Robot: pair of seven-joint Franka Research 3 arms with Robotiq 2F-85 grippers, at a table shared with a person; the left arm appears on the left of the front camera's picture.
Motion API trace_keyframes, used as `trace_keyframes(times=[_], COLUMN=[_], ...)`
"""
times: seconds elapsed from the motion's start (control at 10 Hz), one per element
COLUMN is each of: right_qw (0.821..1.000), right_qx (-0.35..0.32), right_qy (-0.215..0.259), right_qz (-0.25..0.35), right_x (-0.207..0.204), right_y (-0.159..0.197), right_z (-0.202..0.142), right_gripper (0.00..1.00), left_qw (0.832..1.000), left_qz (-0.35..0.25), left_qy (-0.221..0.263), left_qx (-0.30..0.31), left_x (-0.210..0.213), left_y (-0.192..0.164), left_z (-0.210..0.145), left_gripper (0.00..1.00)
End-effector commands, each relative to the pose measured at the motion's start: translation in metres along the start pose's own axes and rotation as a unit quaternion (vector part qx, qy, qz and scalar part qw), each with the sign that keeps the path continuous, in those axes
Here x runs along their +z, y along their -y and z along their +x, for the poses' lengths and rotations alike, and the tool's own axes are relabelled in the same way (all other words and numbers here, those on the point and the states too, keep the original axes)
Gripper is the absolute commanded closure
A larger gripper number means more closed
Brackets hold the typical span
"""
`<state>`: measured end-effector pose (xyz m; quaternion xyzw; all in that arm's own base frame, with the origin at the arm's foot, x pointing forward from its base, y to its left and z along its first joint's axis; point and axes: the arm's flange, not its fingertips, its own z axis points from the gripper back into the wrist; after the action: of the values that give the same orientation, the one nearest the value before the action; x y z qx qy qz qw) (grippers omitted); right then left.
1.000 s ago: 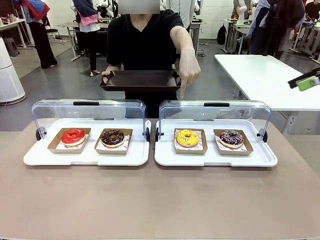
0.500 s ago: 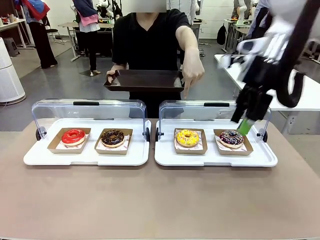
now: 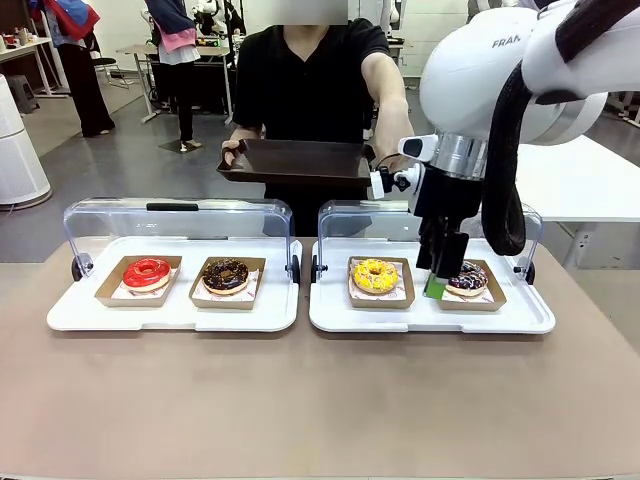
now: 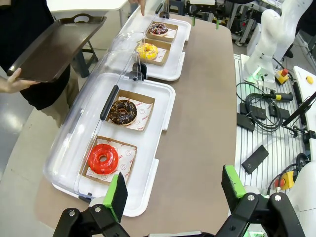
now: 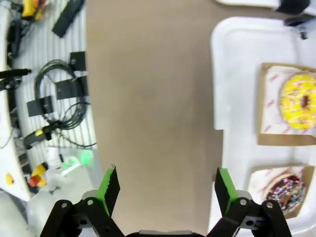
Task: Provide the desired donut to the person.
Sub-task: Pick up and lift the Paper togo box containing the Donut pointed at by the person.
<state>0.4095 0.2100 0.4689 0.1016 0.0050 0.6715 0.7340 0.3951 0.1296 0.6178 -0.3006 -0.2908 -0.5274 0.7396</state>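
White trays [image 3: 180,315]: two smooth plastic rectangles, side by side along the desk's [image 3: 320,400] far edge; clear domed lids tipped back.
Yellow sprinkled donut [image 3: 375,274]: ring in a brown card carton, left half of the right-hand tray.
Dark sprinkled donut [image 3: 470,277]: carton at that tray's right half.
Red glazed donut [image 3: 147,271], chocolate donut [image 3: 225,273]: cartons on the left-hand tray.
Right gripper [image 3: 440,275]: green-padded fingers spread wide, empty; hung low, overlapping the dark donut carton's left edge.
Left gripper [image 4: 175,190]: wide, empty, above the desk's left end.
Person [image 3: 310,80]: beyond the far edge, held a flat dark serving tray [image 3: 295,160].
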Motion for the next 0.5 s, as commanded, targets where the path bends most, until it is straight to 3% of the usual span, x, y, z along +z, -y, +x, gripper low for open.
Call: trace_keyframes(times=[0.0, 0.4], right_qw=[1.0, 1.0], right_qx=[0.015, 0.002], right_qy=[0.014, 0.007], right_qz=[-0.022, -0.013], right_x=[-0.011, -0.002], right_y=[0.006, 0.006], right_z=[-0.004, -0.001], right_gripper=[0.0, 0.0], left_qw=[1.0, 1.0], left_qz=[-0.002, -0.002], left_qy=[0.0, 0.0], left_qx=[-0.001, -0.001], left_x=[0.001, 0.001], left_y=[0.002, 0.002], left_z=[0.0, 0.0], left_gripper=[0.0, 0.0])
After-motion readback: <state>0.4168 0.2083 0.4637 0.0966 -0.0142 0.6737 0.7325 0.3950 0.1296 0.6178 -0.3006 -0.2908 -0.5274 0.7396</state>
